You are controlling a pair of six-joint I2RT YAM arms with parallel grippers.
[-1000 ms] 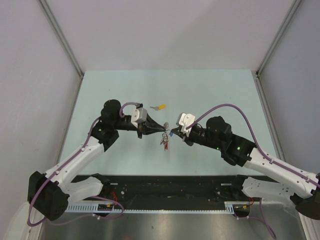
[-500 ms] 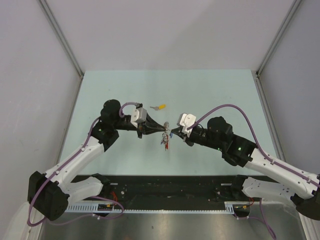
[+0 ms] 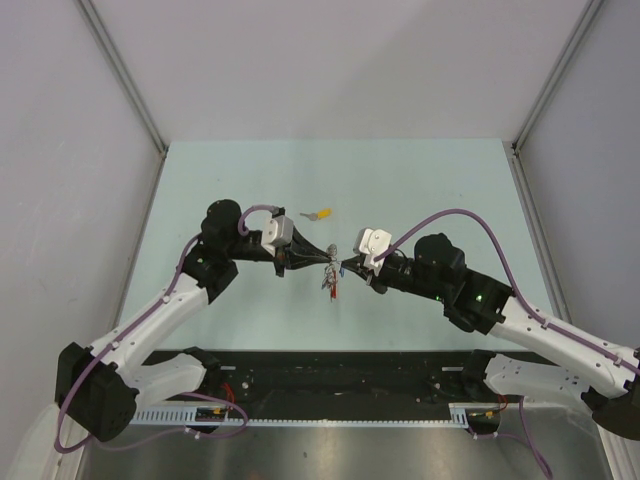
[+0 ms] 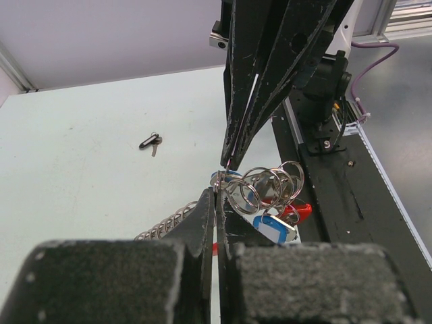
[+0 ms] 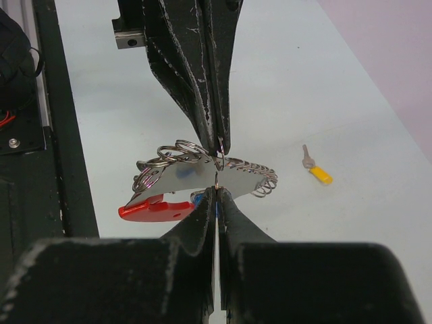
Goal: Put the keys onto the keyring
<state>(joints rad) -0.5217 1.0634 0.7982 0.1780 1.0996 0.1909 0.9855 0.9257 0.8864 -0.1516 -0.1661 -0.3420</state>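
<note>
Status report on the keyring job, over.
Left pincer, right pincer both shut, tip to tip at the keyring. Yellow-capped key loose on table. No obstruction seen.

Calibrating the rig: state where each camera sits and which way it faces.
Top external: above and behind, looking down on the table; left arm, right arm show.
Left wrist: on the left arm, facing the right hand; own left hand at bottom.
Right wrist: mirrored, facing the left hand; own hand at bottom.
Shared by all: key bunch.

Lt-green tbl (image 3: pixel 420 180) (grey walls (image 3: pixel 340 60))
</note>
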